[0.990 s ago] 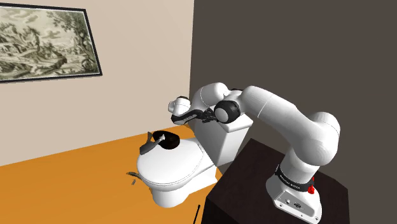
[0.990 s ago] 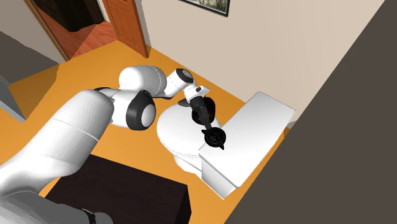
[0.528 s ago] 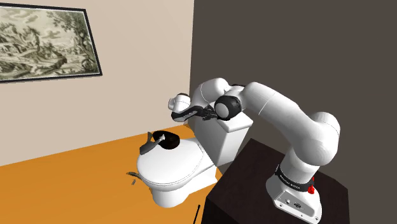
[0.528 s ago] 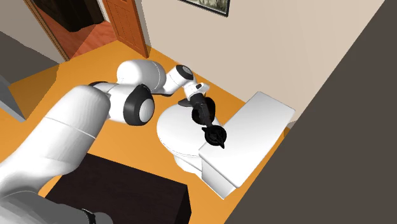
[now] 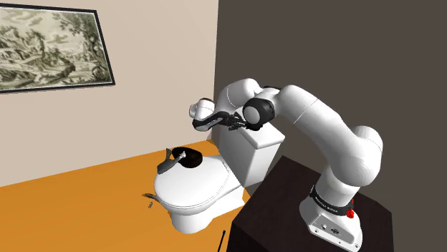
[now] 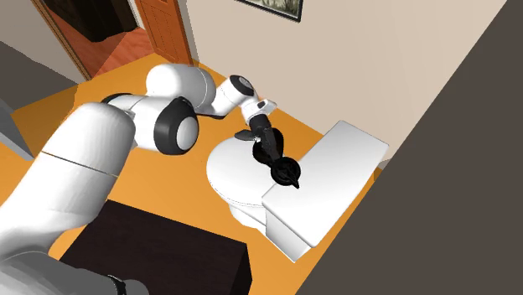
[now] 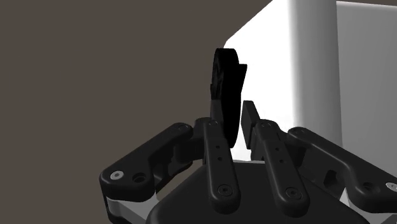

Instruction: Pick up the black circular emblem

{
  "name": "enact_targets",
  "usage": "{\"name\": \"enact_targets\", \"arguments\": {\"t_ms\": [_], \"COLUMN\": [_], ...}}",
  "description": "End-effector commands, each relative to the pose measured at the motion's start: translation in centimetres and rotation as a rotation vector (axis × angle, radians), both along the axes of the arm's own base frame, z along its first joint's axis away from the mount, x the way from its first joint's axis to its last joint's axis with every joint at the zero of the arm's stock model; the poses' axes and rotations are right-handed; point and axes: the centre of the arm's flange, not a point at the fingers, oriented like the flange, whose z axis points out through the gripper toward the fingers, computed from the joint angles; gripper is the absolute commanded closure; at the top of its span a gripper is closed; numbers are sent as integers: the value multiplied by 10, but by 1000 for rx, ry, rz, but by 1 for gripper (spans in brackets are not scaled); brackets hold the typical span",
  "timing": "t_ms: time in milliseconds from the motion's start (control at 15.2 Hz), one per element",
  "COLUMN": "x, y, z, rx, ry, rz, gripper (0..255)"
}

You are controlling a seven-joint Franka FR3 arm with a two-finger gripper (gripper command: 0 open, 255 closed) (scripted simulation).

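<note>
We have the gripper (image 7: 232, 122) closed on the black circular emblem (image 7: 226, 79). In the wrist view the two fingers pinch the disc near its lower edge, and it stands on edge between them. Behind it we see the white toilet tank (image 7: 305, 63).

In the second exterior view the emblem (image 6: 287, 173) hangs at the tank's front edge, on the side facing the toilet lid (image 6: 230, 180). We cannot tell whether it touches the tank's top or sits just above it.

In the shoulder view a separate dark object (image 5: 183, 156) lies on the lid in front of the tank. We cannot make out what it is.

We judge the grasp itself done. What is left is to carry the emblem plainly up and away from the tank. Because the pinch sits low on the disc, we would raise it gently.
</note>
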Motion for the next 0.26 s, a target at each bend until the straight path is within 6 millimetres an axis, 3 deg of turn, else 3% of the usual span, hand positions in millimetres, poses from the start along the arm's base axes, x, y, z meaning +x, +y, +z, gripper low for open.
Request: {"name": "enact_targets", "arguments": {"t_ms": [0, 198], "x": [0, 0], "y": [-1, -1], "z": [11, 17], "rx": [0, 0], "ry": [0, 0], "rz": [0, 0], "gripper": [255, 255]}}
